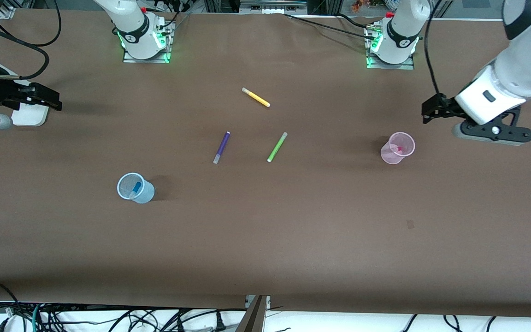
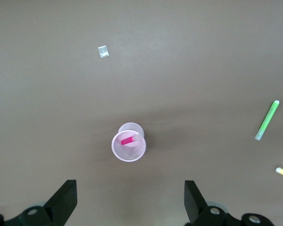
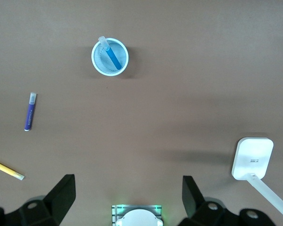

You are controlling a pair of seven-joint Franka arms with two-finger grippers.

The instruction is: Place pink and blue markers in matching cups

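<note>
Both markers sit in their cups: the blue marker [image 1: 136,188] leans in the blue cup [image 1: 135,188] at the counter's [image 1: 265,240] eight o'clock, the pink marker [image 1: 399,149] in the pink cup [image 1: 398,148] at three. Your left hand [image 1: 427,112] and right hand [image 1: 50,97] hang clear, fingers apart and empty. Judged done; you need only park the arms.

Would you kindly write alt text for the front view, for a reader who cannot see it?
A pink marker stands in a pink cup and a blue marker in a blue cup on a brown table. Purple, green and yellow markers lie between them; both open grippers, left and right, wait at the table's ends.
</note>
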